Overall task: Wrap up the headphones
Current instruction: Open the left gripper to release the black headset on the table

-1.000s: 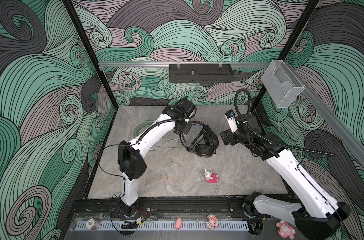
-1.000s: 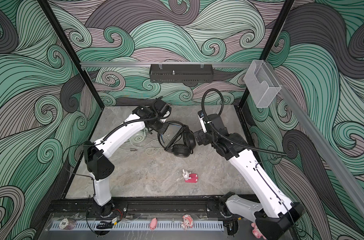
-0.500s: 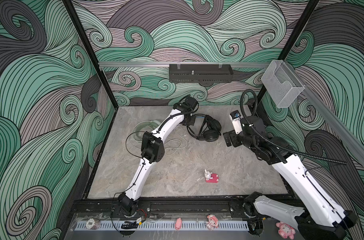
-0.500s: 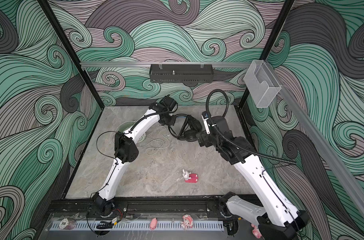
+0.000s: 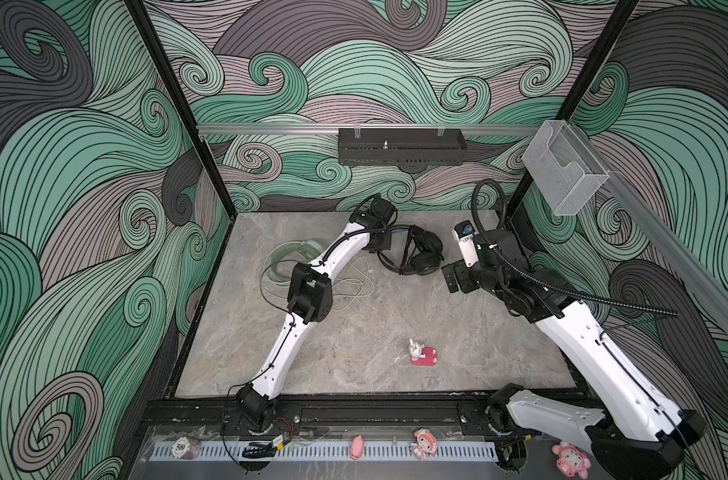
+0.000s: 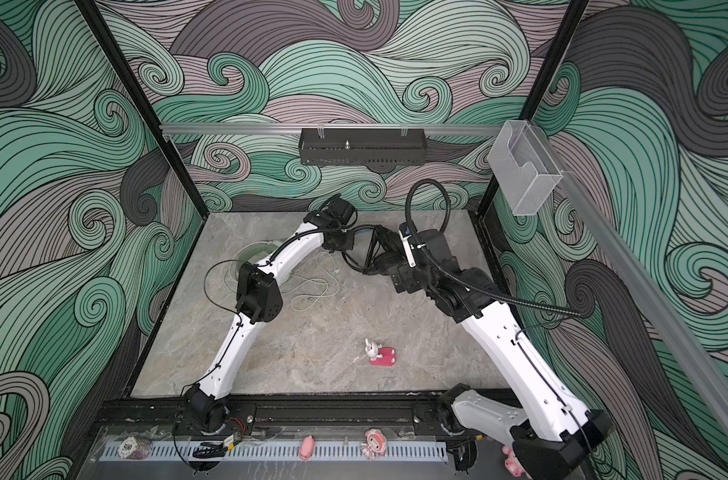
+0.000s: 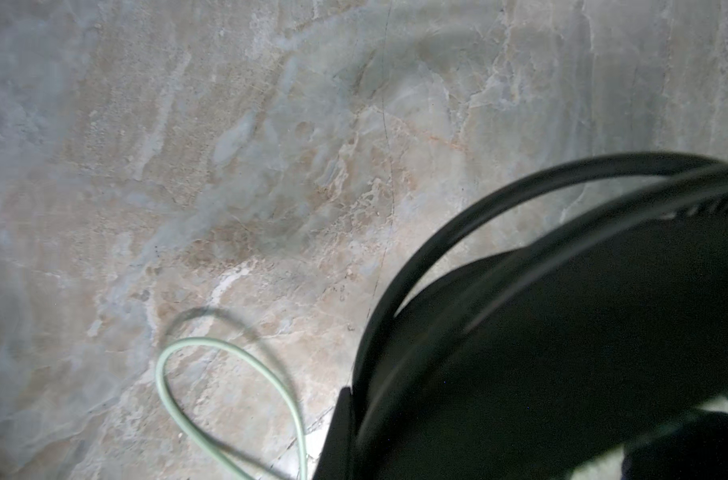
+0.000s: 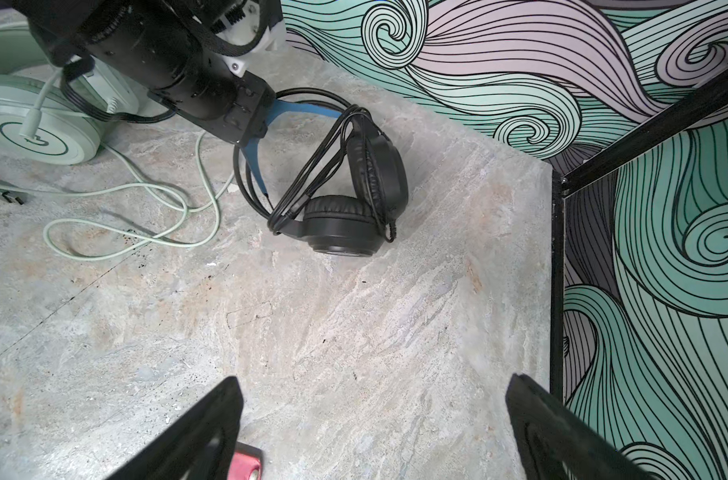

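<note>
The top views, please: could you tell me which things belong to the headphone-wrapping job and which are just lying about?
Job in hand:
- black headphones, already wound up
- mint-green headphones, with their pale cable lying loose

Lying about:
- toy rabbit on a red base
- clear box
- black tray
- poker chip
- pink figurines on the front ledge

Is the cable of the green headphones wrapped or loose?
Loose. The pale cable lies spread in open loops on the table beside the green headphones.
</note>
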### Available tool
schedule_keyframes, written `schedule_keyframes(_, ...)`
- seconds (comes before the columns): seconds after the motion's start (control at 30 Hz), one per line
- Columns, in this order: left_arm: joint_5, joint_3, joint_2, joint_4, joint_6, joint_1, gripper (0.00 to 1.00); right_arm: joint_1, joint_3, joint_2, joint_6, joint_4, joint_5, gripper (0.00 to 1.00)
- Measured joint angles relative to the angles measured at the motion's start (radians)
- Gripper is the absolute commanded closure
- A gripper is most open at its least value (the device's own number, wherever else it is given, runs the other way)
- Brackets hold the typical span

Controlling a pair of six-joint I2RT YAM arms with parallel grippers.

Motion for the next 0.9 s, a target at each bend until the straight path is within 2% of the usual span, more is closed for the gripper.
schedule_keyframes(0.33, -0.005, 0.013, 0.058, 0.037, -0.035, 0.000, 1.00, 0.000, 0.000, -0.005, 0.000, 0.002, -0.012, 0.00)
schedule_keyframes(0.57, -0.005, 0.013, 0.063, 0.055, -0.047, 0.007, 0.95, 0.000, 0.000, -0.007, -0.004, 0.005, -0.011, 0.00)
schedule_keyframes(0.9, -0.005, 0.004, 0.078, 0.075, -0.072, 0.013, 0.94, 0.000, 0.000, -0.016, -0.010, 0.016, -0.011, 0.00)
